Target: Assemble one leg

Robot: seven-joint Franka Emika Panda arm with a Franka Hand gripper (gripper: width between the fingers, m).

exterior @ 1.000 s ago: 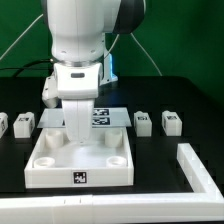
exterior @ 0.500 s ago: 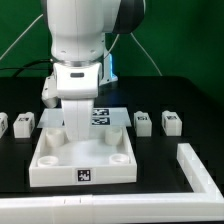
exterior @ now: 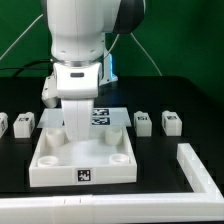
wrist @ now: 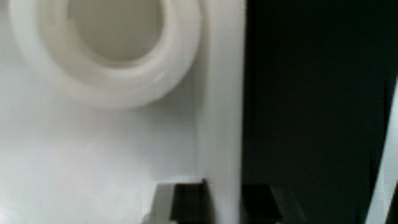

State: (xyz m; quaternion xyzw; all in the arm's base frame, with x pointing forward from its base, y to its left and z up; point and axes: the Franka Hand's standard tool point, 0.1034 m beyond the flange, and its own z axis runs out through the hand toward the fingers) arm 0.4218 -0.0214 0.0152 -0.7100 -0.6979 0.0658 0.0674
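At the far edge of the panel (exterior: 80, 165) the gripper (exterior: 80, 126) sits low, whether open or closed unclear, with legs (exterior: 143, 121) well apart on both sides, while the wrist view shows a round socket (wrist: 111, 55) just beside the panel's edge.

You've got the panel (exterior: 85, 160) mid counter (exterior: 160, 197). Two legs (exterior: 25, 123) sit on the exterior view's left of it, two other legs (exterior: 171, 123) on its right, all apart from it. Marker board (exterior: 108, 117) lies just behind the panel. Rail (exterior: 198, 168) lies front right.
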